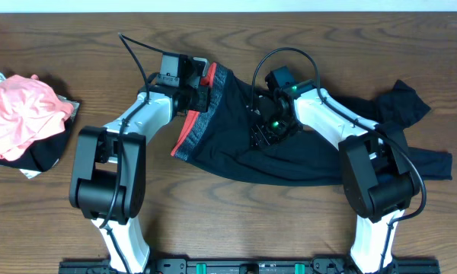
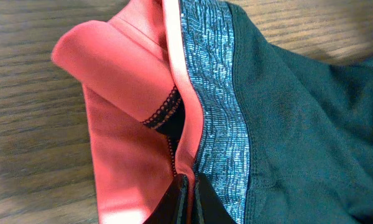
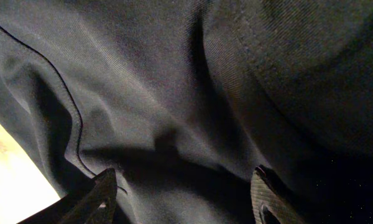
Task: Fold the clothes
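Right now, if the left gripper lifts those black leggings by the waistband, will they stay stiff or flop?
Probably floppy: the leggings lie creased and bunched on the table. Likely thin and stretchy, since the waistband folds over where the left gripper pinches it. The legs would probably sag and drag behind.

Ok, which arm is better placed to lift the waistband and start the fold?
Left, I'd say. The left end effector is shut on the waistband of the leggings; the right end effector stands open over plain black fabric, holding nothing.
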`<state>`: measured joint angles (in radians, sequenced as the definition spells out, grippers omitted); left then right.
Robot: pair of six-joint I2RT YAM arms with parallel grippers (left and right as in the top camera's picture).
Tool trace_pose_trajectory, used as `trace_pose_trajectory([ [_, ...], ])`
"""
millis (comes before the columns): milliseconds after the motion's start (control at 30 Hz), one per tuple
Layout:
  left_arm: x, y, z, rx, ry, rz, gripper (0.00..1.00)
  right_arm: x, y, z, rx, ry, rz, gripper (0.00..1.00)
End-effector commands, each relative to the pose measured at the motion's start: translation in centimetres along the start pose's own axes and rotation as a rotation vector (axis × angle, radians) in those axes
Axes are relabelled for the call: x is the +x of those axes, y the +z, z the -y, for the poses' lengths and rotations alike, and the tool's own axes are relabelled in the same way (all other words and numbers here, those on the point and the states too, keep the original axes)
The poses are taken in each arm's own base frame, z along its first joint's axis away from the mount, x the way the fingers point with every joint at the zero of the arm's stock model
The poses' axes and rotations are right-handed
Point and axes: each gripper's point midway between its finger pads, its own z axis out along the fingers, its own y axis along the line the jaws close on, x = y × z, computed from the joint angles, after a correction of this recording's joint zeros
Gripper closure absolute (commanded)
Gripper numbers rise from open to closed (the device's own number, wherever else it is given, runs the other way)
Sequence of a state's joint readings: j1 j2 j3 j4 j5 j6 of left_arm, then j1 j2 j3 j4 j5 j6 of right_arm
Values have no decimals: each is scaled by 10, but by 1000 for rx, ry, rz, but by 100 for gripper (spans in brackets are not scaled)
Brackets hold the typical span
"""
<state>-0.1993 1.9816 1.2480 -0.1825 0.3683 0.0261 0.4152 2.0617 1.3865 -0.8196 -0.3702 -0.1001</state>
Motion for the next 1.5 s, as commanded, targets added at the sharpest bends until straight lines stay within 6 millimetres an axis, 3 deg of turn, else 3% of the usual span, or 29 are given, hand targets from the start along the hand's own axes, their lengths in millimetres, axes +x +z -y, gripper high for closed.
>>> trace_pose_trajectory([
  [0,-11,-18,-1,7,-15,32,94,18,13,25,78,54,-62,32],
  [200,-21,-58,-8,-22,-48,62,94,18,13,26,82,55,-63,31],
  [367,-5,-90,-37,-135,-176,14,94,18,13,26,81,55,-63,31],
  [667,59,-67,-41,-139,-256,-242,94,18,13,25,81,55,-64,31],
  [1067,56,-55,-34,-99,-260,-231,94,21,13,25,80,58,-73,30],
  [1467,114,-72,-20,-119,-386,-468,94,28,9,42,157,74,-101,28],
])
